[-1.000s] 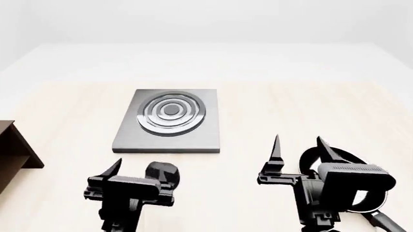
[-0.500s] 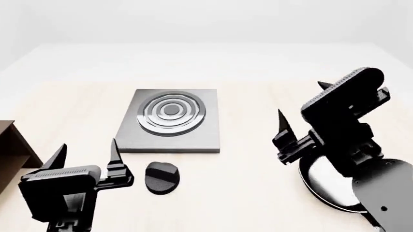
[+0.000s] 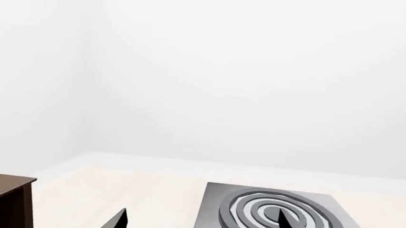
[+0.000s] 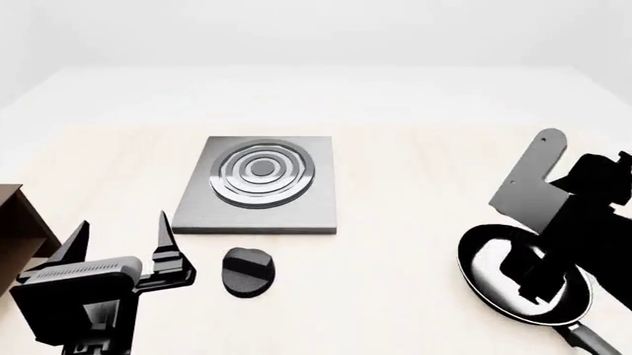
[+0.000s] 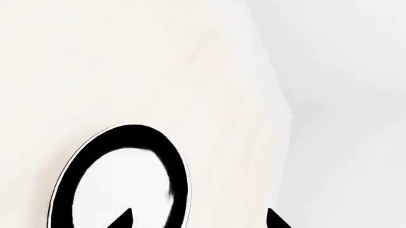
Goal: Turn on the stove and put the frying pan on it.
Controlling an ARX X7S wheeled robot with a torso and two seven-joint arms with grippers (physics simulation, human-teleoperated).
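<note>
The stove (image 4: 259,194) is a flat grey plate with a ring burner, lying mid-table. Its round black knob (image 4: 247,271) lies just in front of it. The left gripper (image 4: 123,223) is open and empty, left of the knob and apart from it. In the left wrist view the left gripper (image 3: 201,221) points toward the stove (image 3: 266,211). The frying pan (image 4: 513,277) lies at the front right, its handle (image 4: 593,342) toward the front edge. The right arm (image 4: 578,207) hangs over the pan. The right gripper (image 5: 198,218) is open above the pan's rim (image 5: 133,135), holding nothing.
A brown wooden shelf (image 4: 15,222) stands at the table's left edge and also shows in the left wrist view (image 3: 16,199). The table's far edge meets a pale wall. The table's edge runs close beside the pan in the right wrist view.
The left gripper has drawn back to the left, off the knob, and then held nearly still. The right arm has swung right and turned downward over the frying pan.
</note>
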